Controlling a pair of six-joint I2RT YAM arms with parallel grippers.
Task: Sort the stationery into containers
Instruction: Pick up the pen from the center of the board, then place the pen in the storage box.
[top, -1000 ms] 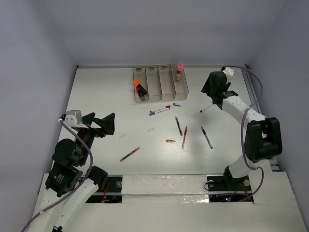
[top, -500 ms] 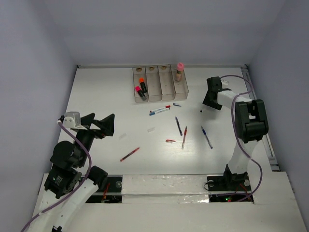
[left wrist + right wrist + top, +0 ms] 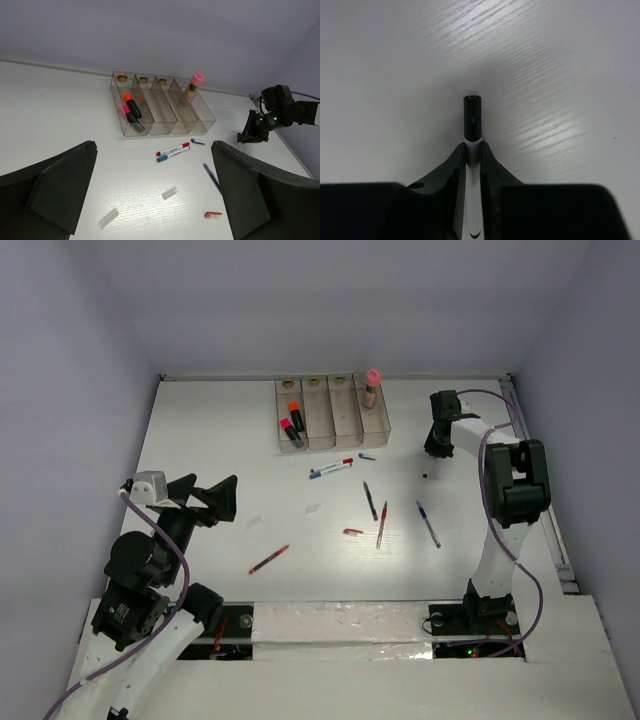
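From above, the right gripper (image 3: 433, 447) hangs right of the bins (image 3: 345, 430), away from the loose pens (image 3: 370, 500). The left gripper (image 3: 215, 498) sits spread open, out of the way.

The left wrist shows highlighters (image 3: 131, 107) sharing the leftmost bin and the glue stick (image 3: 193, 85) in the rightmost: like with like.

The right wrist shows fingers (image 3: 457, 170) clamped on the marker (image 3: 473, 190), black end leading, probably to enter a bin end-first.
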